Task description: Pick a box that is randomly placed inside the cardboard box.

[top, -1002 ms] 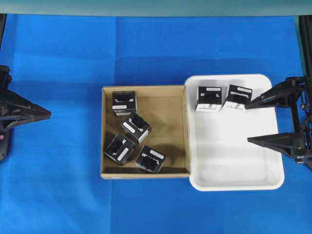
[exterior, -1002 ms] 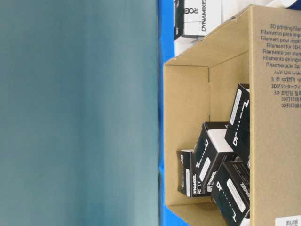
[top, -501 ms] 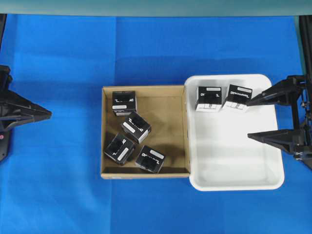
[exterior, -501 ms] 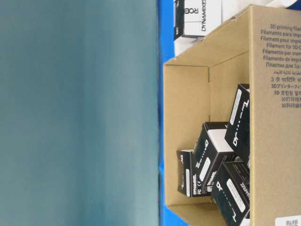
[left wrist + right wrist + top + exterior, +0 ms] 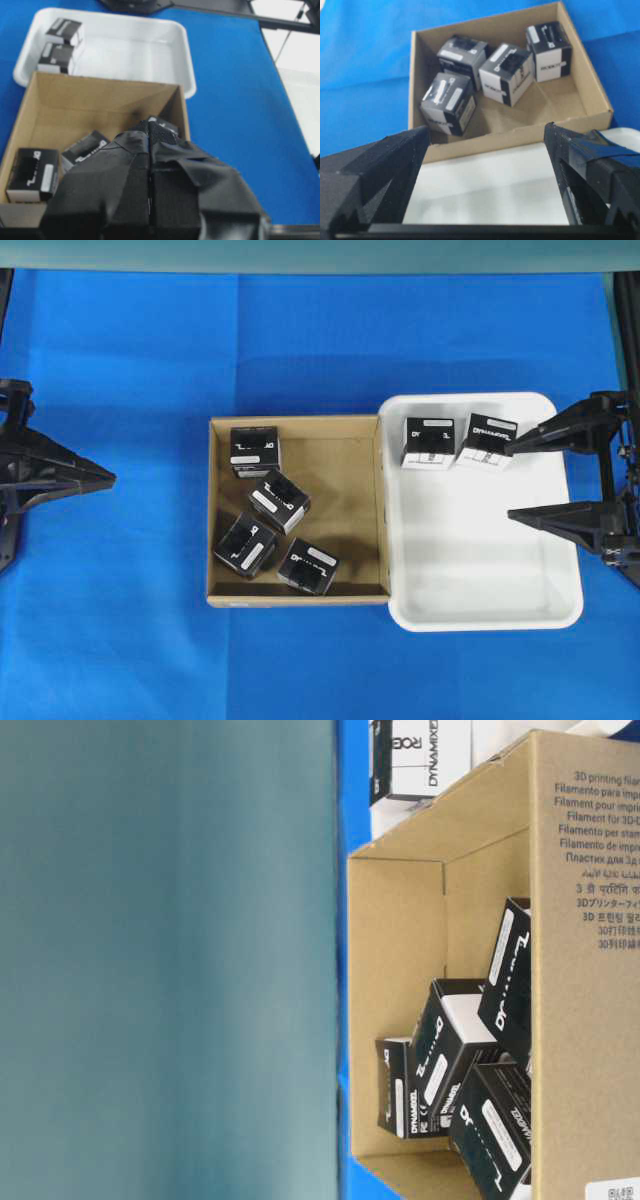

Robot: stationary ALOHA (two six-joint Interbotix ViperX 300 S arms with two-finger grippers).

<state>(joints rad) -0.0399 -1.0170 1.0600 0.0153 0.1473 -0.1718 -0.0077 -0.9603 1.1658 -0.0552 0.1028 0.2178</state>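
Observation:
The box, black with large white lettering on top and a white lower side, lies in the white tray at its back, beside a similar carton. My right gripper hangs open over the tray's right half, its upper fingertip just right of the box and nothing between the fingers. In the right wrist view the right gripper frames bare tray floor. The cardboard box holds several black stickered cartons. My left gripper is shut and empty, well left of the cardboard box.
The tray touches the cardboard box's right wall. Blue cloth covers the table all around. In the table-level view a blurred teal surface fills the left half, with the cardboard box's printed outer wall close at the right.
My left gripper has slid a little to the right toward the cardboard box. My right gripper has shifted slightly toward the back of the tray, still open. The cartons have not moved.

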